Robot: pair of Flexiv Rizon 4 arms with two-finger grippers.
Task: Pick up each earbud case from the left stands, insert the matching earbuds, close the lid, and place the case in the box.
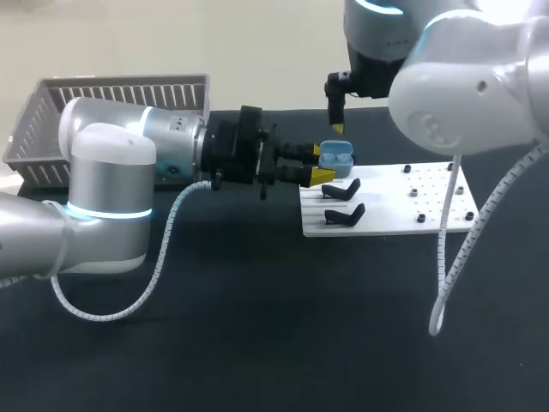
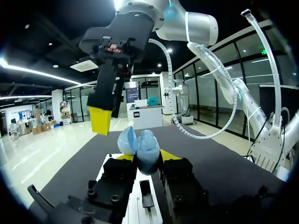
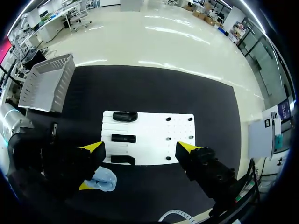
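Grips light-blue plastic earbud case [image 1: 339, 160], lid open, in left gripper [image 1: 324, 163] beside flat white board [image 1: 403, 202]. Holds right gripper [image 3: 141, 149] above matte black table [image 1: 257, 343], fingers wide apart.

Case: light blue [image 1: 336, 159], lid swung open, pinched from both sides between the yellow tips of the left gripper [image 1: 325, 163], held up near the stands' end of the white board [image 1: 395, 206]
Stands: three, black, lined up along one end of that board [image 3: 124, 138]
Box: grey slatted basket [image 1: 120, 94], far-left on the table, well apart from the board
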